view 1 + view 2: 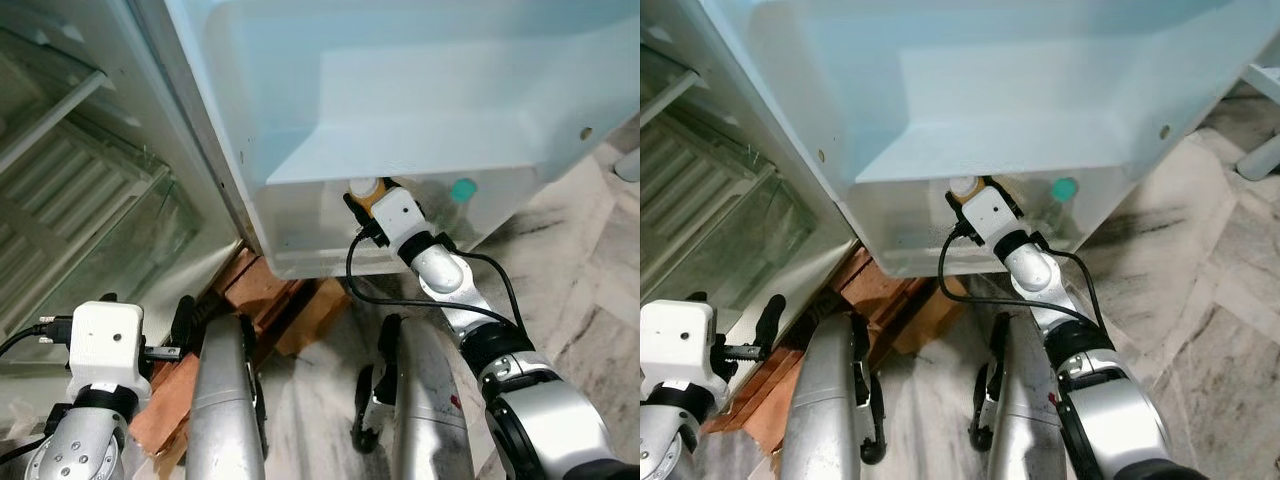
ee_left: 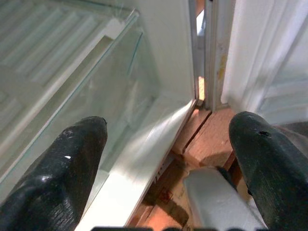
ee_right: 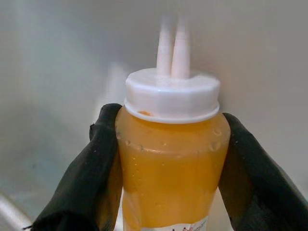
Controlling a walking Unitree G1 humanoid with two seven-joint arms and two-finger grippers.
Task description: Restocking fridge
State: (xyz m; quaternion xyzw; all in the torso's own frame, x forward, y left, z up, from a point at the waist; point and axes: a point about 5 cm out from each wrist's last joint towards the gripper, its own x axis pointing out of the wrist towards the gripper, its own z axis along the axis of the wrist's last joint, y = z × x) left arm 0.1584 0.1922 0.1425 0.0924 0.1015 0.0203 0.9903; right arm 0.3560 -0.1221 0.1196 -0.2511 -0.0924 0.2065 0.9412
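Open fridge door (image 1: 420, 90) over marble floor (image 1: 590, 290) — bricks (image 1: 270, 290) beneath.

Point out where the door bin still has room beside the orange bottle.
Bare bin stretches from the orange squeeze bottle, held by the right gripper, out to the bin's hinge-side end. Tighter on the other side, between the bottle and the teal-capped item.

Two silver arms with white boxy wrist housings, looping black cables, and black-fingered claws: right claw (image 3: 168, 159), left claw (image 2: 168, 159).
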